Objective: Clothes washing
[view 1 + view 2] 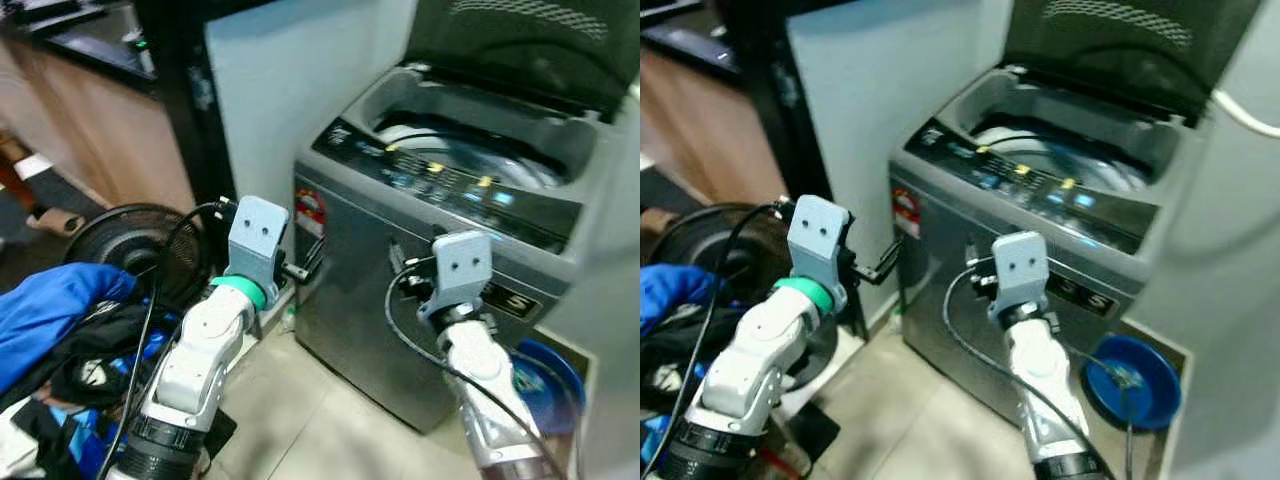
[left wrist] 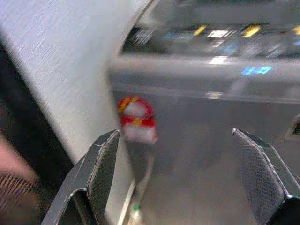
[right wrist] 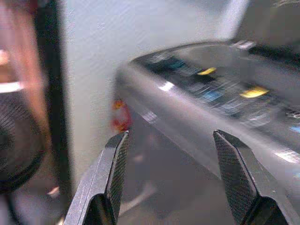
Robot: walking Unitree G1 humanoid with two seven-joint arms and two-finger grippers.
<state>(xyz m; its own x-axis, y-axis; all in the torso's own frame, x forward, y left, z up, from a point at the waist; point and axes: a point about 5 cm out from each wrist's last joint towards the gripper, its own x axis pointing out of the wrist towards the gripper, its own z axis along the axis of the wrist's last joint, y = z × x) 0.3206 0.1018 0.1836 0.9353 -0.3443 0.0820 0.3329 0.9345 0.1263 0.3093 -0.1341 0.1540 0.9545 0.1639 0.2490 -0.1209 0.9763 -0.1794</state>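
Washing machine (image 1: 440, 250) stands lid-up at one o'clock, ready for loading. Left pincer (image 2: 187, 178) and right pincer (image 3: 171, 176) both gape wide, holding nothing. Clothes heap (image 1: 60, 340) lies at nine o'clock.

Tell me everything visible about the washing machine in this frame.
The washing machine is a grey top-loader that looks like metal and plastic. Its dark lid stands raised, showing the shiny drum. A dark control panel with yellow and blue marks runs along the front edge, and a red-and-white sticker sits on the front's upper corner. It stands on the tiled floor against a white wall. Both open hands, left and right, hover before it without touching.
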